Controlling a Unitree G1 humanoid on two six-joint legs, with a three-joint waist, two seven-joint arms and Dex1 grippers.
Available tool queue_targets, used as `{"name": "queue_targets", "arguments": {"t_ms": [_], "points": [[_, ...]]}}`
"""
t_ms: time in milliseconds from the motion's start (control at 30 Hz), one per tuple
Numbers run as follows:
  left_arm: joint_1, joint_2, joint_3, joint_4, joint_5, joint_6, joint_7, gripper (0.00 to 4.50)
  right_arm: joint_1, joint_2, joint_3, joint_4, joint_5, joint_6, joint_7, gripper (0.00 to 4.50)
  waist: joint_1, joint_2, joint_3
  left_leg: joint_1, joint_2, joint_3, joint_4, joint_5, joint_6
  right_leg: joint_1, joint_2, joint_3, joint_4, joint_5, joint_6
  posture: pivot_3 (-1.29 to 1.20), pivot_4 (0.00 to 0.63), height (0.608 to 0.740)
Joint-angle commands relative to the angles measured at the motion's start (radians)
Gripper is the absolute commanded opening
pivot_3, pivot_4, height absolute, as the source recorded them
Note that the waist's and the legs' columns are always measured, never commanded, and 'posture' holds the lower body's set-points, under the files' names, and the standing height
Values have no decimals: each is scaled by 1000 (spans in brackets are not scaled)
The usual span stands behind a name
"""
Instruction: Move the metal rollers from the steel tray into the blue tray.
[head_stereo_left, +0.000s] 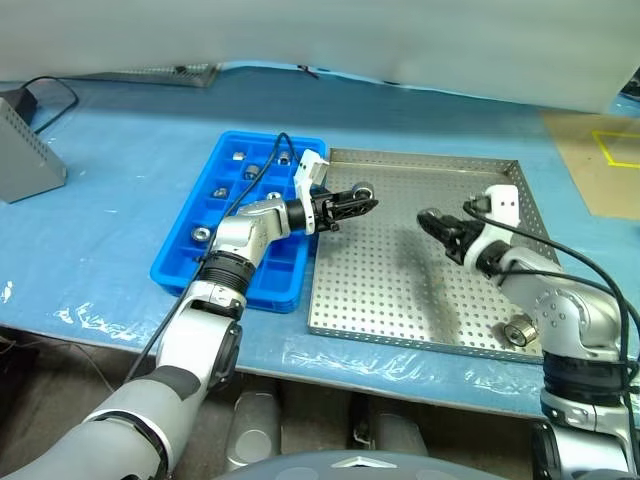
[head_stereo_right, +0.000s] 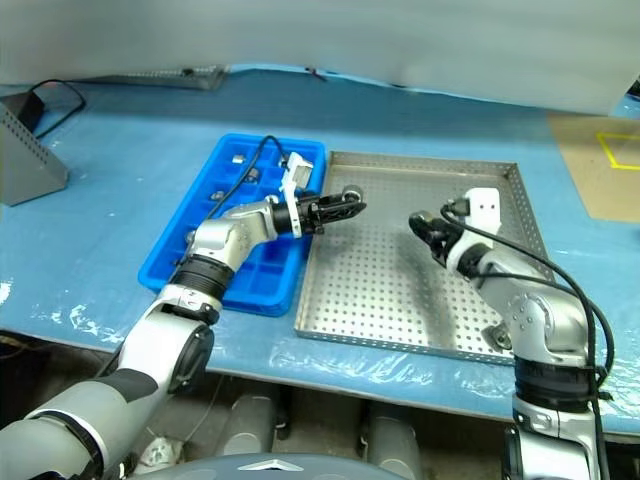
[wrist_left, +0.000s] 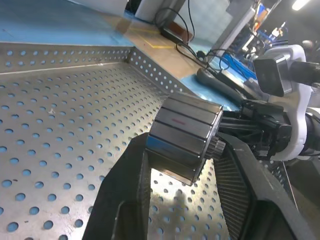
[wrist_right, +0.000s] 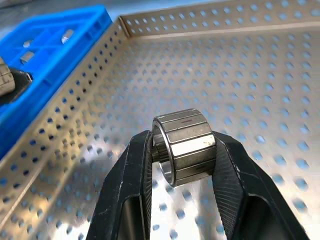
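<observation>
Both pincers grip 1 roller each above the steel tray (head_stereo_left: 420, 290). The left pincer (head_stereo_left: 362, 203), clamped on its roller (head_stereo_left: 365, 190), is nearer the blue tray (head_stereo_left: 190, 262) alongside. The right pincer (head_stereo_left: 436, 224) holds another roller (wrist_right: 184, 145) mid-tray.

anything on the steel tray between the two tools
No. In the left eye view, only bare perforated steel tray floor lies between the left tool and right tool.

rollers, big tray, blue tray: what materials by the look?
Rollers: polished metal, likely steel; mirror-bright facets. Big tray: sheet metal, probably stainless; dull silver, perforated floor, folded rim. Blue tray: likely moulded plastic; uniform bright blue, glossy, rounded compartment walls.
</observation>
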Motion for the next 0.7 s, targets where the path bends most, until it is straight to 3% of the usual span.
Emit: {"name": "queue_targets", "arguments": {"t_ms": [33, 400, 600, 700], "points": [[-9, -7, -13, -39, 7, -19, -19, 1450, 29, 11, -17, -41, -12, -30, -1, 1274, -2, 0, 0, 0, 0, 0, 0, 0, 0, 0, 0, 0, 0, 0, 0, 11, 150, 740], [-20, -14, -27, -16, 37, -36, -34, 1450, 104, 89, 16, 79, -156, -122, -66, 1274, -5, 0, 0, 2, 0, 0, 0, -1, 0, 3, 0, 0, -1, 0, 0, -8, 150, 740], [-28, -7, -23, -10, 39, -40, -36, 1451, 102, 121, -16, 21, -50, -78, -4, 3215, -6, 0, 0, 4, 0, 0, 0, -1, 1, 5, 0, 0, -1, 0, 0, -6, 150, 740], [-28, -2, -19, -9, 38, -40, -36, 1451, 97, 120, -29, -25, -8, -71, 20, 3215, -6, 0, 0, 4, 0, 0, 0, -1, 1, 5, 0, 0, -2, 0, 0, -4, 150, 740]]}}
